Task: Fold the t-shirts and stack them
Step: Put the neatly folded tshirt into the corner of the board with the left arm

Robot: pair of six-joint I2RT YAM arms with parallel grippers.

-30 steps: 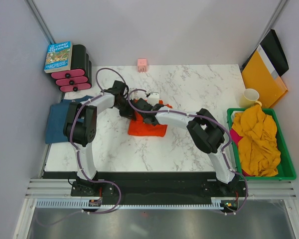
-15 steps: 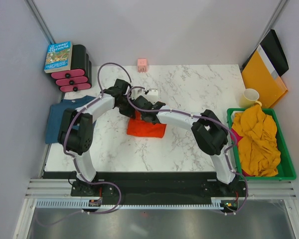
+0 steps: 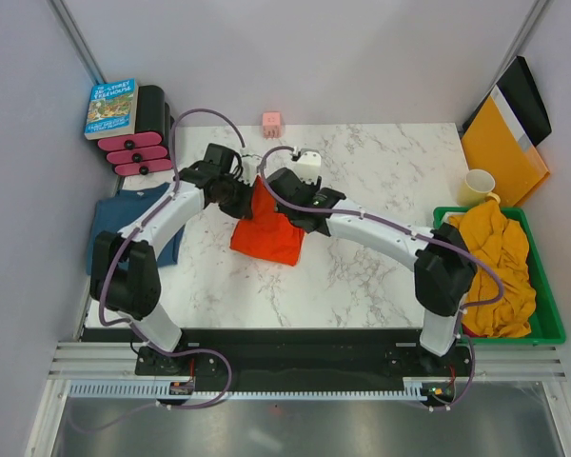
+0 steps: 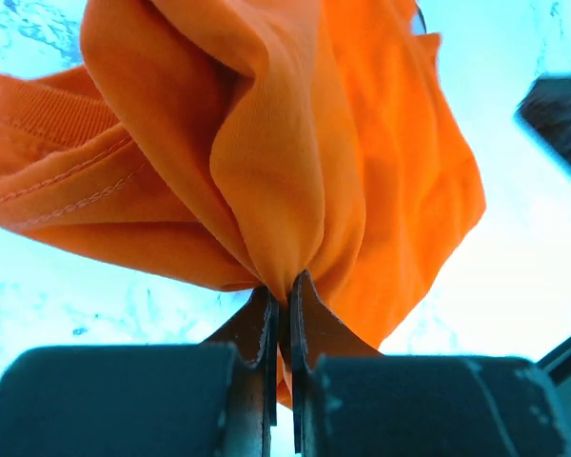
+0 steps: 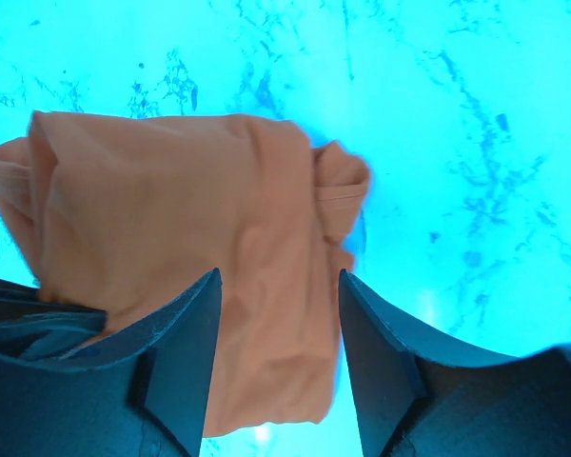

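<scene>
Orange-red t-shirt [image 3: 266,236]: bunched, mid-table. Left gripper [image 4: 284,290]: clamped on a fold. Right gripper [image 5: 279,324]: fingers apart over it. Teal-blue t-shirt [image 3: 114,227]: left edge.

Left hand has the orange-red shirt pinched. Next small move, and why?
Probably draw the open right hand away from the cloth. Only the left hand pinches the orange-red shirt, which hangs bunched; the right hand's fingers stand open with fabric showing between them, depth unclear. The left hand alone should carry it toward the teal-blue shirt.
</scene>
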